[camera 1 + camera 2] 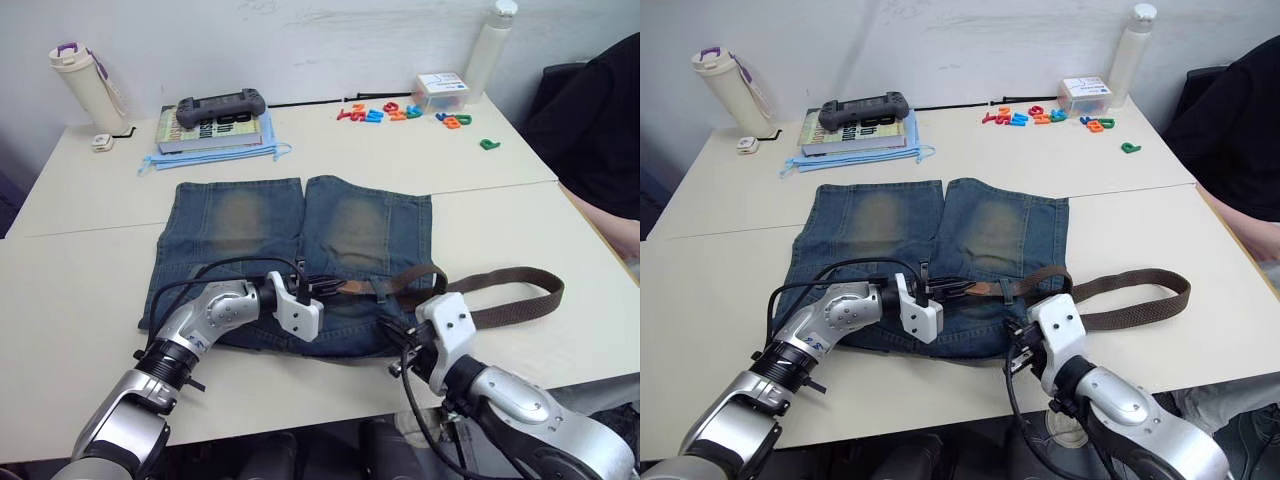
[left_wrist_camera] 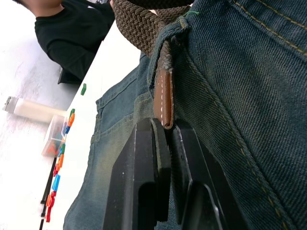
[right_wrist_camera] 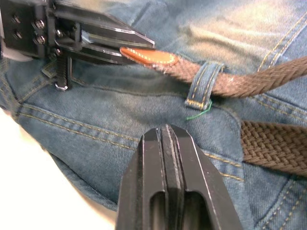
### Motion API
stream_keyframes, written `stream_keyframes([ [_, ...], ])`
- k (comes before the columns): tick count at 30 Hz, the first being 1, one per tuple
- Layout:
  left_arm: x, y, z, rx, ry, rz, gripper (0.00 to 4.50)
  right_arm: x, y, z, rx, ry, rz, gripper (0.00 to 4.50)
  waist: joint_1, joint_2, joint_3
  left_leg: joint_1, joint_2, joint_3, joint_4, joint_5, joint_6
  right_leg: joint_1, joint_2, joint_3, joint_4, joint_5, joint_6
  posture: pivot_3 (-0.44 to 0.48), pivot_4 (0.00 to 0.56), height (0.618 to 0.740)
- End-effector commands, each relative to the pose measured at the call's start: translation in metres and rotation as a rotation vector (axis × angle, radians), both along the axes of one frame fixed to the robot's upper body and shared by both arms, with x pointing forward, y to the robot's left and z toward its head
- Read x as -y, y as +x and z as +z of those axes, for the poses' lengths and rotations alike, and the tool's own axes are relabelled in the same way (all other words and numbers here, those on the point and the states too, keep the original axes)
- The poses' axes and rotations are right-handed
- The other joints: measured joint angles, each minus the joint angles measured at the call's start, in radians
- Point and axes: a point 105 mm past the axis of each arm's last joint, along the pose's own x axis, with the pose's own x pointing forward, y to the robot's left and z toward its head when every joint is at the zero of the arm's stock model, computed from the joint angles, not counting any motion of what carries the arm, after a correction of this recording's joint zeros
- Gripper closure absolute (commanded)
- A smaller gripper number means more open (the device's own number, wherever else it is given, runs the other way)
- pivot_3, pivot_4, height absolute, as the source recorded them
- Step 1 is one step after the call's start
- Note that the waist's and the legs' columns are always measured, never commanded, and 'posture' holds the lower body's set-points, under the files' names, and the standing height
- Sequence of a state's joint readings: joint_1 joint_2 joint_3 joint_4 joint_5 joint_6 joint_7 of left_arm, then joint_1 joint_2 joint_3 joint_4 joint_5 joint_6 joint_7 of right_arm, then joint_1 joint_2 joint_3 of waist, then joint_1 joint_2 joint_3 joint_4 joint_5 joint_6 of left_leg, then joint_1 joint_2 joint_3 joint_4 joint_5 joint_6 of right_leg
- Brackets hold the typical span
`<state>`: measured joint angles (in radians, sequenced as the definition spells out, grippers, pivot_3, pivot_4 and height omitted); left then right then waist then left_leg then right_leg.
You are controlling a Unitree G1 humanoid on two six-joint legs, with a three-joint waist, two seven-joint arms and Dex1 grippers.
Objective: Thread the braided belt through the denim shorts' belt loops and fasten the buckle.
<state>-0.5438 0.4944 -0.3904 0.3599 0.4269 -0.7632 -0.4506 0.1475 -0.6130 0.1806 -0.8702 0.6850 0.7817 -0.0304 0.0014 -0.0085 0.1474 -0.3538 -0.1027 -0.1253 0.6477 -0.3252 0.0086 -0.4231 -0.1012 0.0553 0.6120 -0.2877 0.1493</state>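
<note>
Threading step: tan belt tip pinched just past 1 waistband loop.

Nearest, the right gripper [image 3: 165,139] hovers over the waistband of the denim shorts [image 1: 240,225] with its fingers pressed together, holding nothing. Just beyond, the left gripper [image 3: 122,48] pinches the tan leather tip [image 3: 148,56] of the braided belt [image 1: 515,295], which has passed through 1 belt loop [image 3: 204,84]. Farther off, the rest of the belt curls across the table [image 1: 80,290] to the shorts' right. Likely next: draw the tip along the waistband toward the following loop, keeping the strap flat.

Woven braided belt [image 3: 249,81] with smooth leather tip, on coarse denim shorts [image 3: 144,124].
</note>
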Motion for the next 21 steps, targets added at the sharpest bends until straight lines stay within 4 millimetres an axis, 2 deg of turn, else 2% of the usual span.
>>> stream_keyframes([
  [1, -0.012, -0.009, -0.025, -0.076, 0.073, 0.005, 4.5, 0.0, -0.001, -0.006, -0.013, -0.031, -0.02, 4.38, -0.001, 0.0, 0.0, 0.0, 0.0, 0.0, 0.0, 0.0, 0.0, 0.0, 0.0, 0.0, 0.0, 0.0, 0.0, 0.0, 0.15, 0.714],
  [7, -0.024, -0.016, -0.003, -0.026, 0.045, -0.026, 4.5, 0.01, 0.006, -0.024, -0.113, -0.036, -0.103, 4.38, -0.003, -0.001, 0.001, -0.001, 0.004, 0.0, 0.0, -0.002, -0.003, -0.002, 0.002, 0.001, 0.0, 0.0, -0.001, 0.0, 0.15, 0.714],
  [12, -0.037, -0.023, 0.0, -0.02, 0.092, -0.046, 4.5, 0.007, 0.005, -0.029, -0.155, -0.026, -0.098, 4.38, -0.004, -0.001, 0.001, -0.001, 0.01, 0.001, 0.0, -0.004, -0.006, -0.004, 0.005, 0.0, 0.001, -0.001, -0.004, 0.0, 0.15, 0.714],
  [17, -0.046, -0.014, 0.005, 0.037, 0.152, -0.005, 4.5, 0.003, 0.006, -0.028, -0.167, -0.006, -0.095, 4.38, -0.004, -0.001, 0.001, -0.001, 0.01, 0.001, 0.0, -0.004, -0.007, -0.004, 0.005, 0.0, 0.002, -0.001, -0.005, 0.0, 0.15, 0.714],
  [21, -0.039, -0.009, 0.005, 0.075, 0.155, 0.024, 4.5, 0.003, 0.006, -0.027, -0.17, 0.0, -0.101, 4.38, -0.003, -0.001, 0.001, -0.001, 0.01, 0.001, 0.0, -0.004, -0.007, -0.004, 0.005, 0.0, 0.003, -0.001, -0.005, 0.0, 0.15, 0.714],
])
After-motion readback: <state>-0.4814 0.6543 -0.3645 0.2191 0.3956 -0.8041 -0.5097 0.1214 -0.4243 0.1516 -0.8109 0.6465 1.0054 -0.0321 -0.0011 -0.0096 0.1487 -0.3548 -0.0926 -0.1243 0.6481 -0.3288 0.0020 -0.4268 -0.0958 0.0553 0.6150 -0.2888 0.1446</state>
